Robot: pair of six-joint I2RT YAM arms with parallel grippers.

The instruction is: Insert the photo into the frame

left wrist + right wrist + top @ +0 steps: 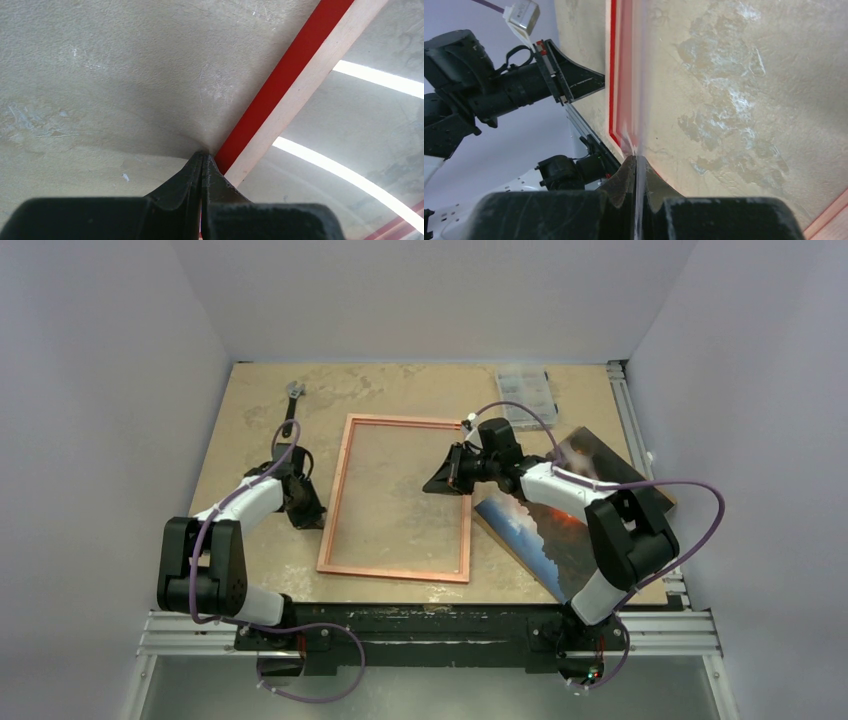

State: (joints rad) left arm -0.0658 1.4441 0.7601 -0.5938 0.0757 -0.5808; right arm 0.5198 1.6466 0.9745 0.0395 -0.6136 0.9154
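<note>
Left gripper: fingers pressed together, tips set against the left rail of the frame. Right gripper: pinched on a thin clear pane, blurred and seen edge-on, by the frame's right rail. Frame laid back-up mid-table. Photo laid at the right, partly hidden by the right arm.

A tan, blotchy table carries a clear plastic compartment box near its far right corner. A slim black tool lies far left.
</note>
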